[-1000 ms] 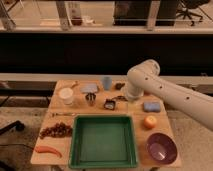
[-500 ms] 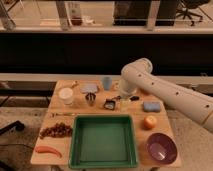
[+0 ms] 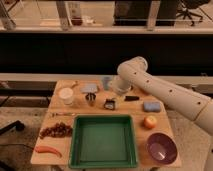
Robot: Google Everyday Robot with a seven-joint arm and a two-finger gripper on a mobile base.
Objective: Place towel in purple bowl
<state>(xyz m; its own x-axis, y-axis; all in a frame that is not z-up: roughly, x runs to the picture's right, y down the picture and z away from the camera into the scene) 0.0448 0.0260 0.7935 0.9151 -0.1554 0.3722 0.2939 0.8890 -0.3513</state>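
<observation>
The towel (image 3: pixel 90 88), a small pale grey-blue folded cloth, lies at the back of the wooden table (image 3: pixel 165 120), left of the middle. The purple bowl (image 3: pixel 161 147) stands at the front right corner, and I see nothing in it. My white arm reaches in from the right. Its gripper (image 3: pixel 119 90) hangs over the back middle of the table, a little to the right of the towel and apart from it. The arm's last link hides most of the gripper.
A green tray (image 3: pixel 103 140) fills the front middle. Around it are a white cup (image 3: pixel 66 95), a metal cup (image 3: pixel 91 99), a small dark object (image 3: pixel 109 104), a blue sponge block (image 3: pixel 151 106), an orange (image 3: pixel 150 121), grapes (image 3: pixel 56 130) and a carrot (image 3: pixel 47 149).
The arm's end has swung left along the back of the table, toward the towel. The objects on the table have not moved.
</observation>
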